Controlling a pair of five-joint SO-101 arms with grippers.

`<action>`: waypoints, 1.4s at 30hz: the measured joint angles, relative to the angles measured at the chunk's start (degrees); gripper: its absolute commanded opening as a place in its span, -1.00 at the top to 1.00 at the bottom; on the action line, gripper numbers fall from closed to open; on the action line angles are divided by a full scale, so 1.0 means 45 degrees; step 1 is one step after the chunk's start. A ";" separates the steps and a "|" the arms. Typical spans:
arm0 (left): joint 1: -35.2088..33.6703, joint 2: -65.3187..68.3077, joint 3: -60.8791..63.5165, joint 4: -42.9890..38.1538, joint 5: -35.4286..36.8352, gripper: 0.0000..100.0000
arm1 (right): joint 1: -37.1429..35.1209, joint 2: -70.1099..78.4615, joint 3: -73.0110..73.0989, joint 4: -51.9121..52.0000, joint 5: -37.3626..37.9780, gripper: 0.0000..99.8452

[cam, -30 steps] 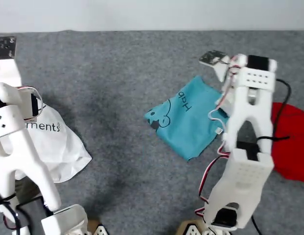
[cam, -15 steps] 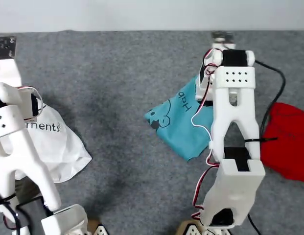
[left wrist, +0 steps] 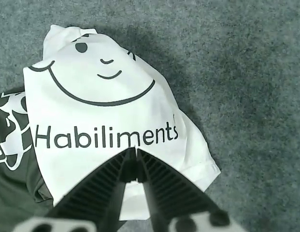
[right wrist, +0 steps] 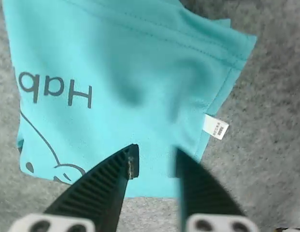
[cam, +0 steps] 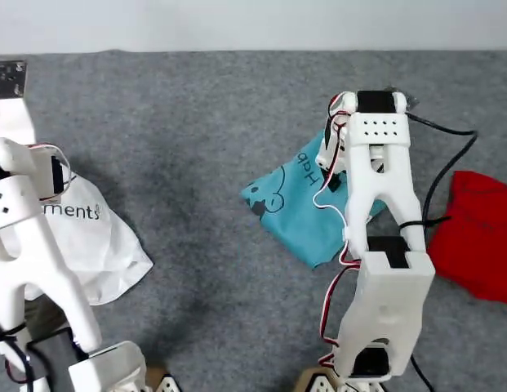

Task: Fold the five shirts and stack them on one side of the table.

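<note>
Over lettered teal shirt (right wrist: 116, 63), right tool (right wrist: 157, 157) gapes.

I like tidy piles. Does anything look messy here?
Yes. The teal shirt lies crooked mid-table with its tag poking out. The red shirt sits bunched beside it, and the white shirt lies far apart.

Wide stretch of table (cam: 196, 147) between white shirt (cam: 98, 237) and teal shirt (cam: 298, 208), red shirt (cam: 482, 237) beyond

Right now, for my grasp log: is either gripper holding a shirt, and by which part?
Nothing is held. The right gripper is open over the teal shirt; the left gripper is shut over the white shirt, no cloth in its jaws.
</note>
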 measured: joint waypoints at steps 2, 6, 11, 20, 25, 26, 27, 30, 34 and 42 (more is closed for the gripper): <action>0.0000 0.0000 0.0000 0.0000 -0.0020 0.99 | -0.0098 0.0234 0.0000 0.0000 -0.0176 0.18; 0.0000 0.0000 0.0000 0.0000 -0.0430 0.99 | -0.0430 0.0762 0.0000 -0.0137 -0.0274 0.17; 0.0000 0.0000 0.0000 0.0000 -0.0684 0.99 | -0.0567 0.1973 0.0000 -0.0957 -0.0899 0.17; 0.0000 0.0000 0.0000 0.0000 -0.0723 0.99 | -0.0645 0.4122 -0.0254 -0.3145 -0.1094 0.30; 0.0000 0.0000 0.0000 0.0000 -0.0723 0.99 | -0.0645 0.4161 -0.0449 -0.3009 -0.1094 0.82; 0.0000 0.0000 0.0000 0.0000 -0.0723 0.99 | -0.0645 0.4161 -0.0449 -0.2950 -0.1094 0.90; 0.0000 0.0000 0.0000 0.0000 -0.0723 0.99 | -0.0645 0.4161 -0.0449 -0.2930 -0.1094 0.95; 0.0000 0.0000 0.0000 0.0000 -0.0723 0.99 | -0.0606 0.4161 -0.0449 -0.2794 -0.1094 0.98; 0.0000 0.0000 0.0000 0.0000 -0.0899 0.99 | -0.0371 0.4161 -0.0488 -0.2442 -0.1094 0.98; 0.0000 0.0000 0.0000 0.0000 -0.1192 0.99 | -0.0078 0.3849 -0.1231 -0.0957 0.0899 0.98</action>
